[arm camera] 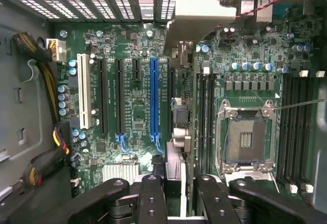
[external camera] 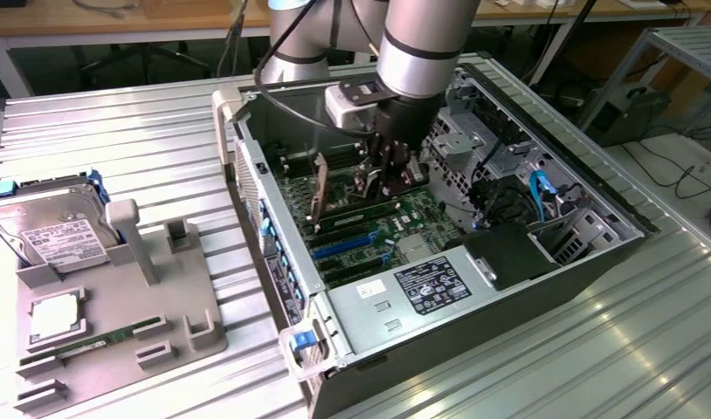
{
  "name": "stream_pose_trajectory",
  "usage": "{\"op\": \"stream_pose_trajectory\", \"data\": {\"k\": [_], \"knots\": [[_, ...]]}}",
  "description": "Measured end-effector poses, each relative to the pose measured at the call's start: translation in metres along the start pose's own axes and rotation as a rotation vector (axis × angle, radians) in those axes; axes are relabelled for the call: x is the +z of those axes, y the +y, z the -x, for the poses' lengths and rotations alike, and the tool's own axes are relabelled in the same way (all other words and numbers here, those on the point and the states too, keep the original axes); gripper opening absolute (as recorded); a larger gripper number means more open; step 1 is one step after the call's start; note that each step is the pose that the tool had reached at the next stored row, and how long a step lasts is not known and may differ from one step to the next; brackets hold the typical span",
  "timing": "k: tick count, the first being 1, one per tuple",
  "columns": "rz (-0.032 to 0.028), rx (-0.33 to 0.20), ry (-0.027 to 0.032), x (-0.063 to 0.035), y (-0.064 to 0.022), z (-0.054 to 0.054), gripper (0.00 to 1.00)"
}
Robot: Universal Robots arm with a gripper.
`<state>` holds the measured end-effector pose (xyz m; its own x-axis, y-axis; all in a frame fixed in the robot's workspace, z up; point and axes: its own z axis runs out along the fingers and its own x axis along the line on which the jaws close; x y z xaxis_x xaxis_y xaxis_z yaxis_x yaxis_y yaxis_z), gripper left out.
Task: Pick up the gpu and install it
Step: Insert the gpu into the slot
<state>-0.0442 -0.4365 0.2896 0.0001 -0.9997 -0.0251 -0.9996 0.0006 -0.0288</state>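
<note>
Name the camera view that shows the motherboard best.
The wrist view: the motherboard lies face-on, slots and socket plain. The exterior view shows it slanted inside the case, partly behind the arm.

Ribbed metal table (external camera: pixel 122 131) — wooden benches (external camera: pixel 122 22) behind

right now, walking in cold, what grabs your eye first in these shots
The open computer case in the middle of the exterior view, with the arm reaching down into it. The gripper is low over the green motherboard, holding the gpu edge-down; in the wrist view the card stands beside the long blue slot. On the exterior view's left, a grey holder carries a hard drive.
</note>
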Motion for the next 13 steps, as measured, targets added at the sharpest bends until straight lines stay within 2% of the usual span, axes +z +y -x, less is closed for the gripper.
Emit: {"op": "stream_pose_trajectory", "data": {"k": [2,3,5,6,9,13], "knots": [[0.0001,0.000,-0.0004,0.0019,0.0048,-0.0001,0.28],[0.0001,0.000,-0.0046,0.0026,0.0056,-0.0005,0.28],[0.0001,0.000,-0.0174,0.0039,0.0057,-0.0023,0.28],[0.0001,0.000,-0.0215,0.0045,0.0058,-0.0032,0.28],[0.0000,0.001,-0.0233,0.0058,0.0066,-0.0047,0.28],[0.0002,0.000,-0.0234,0.0072,0.0120,-0.0065,0.28]]}}
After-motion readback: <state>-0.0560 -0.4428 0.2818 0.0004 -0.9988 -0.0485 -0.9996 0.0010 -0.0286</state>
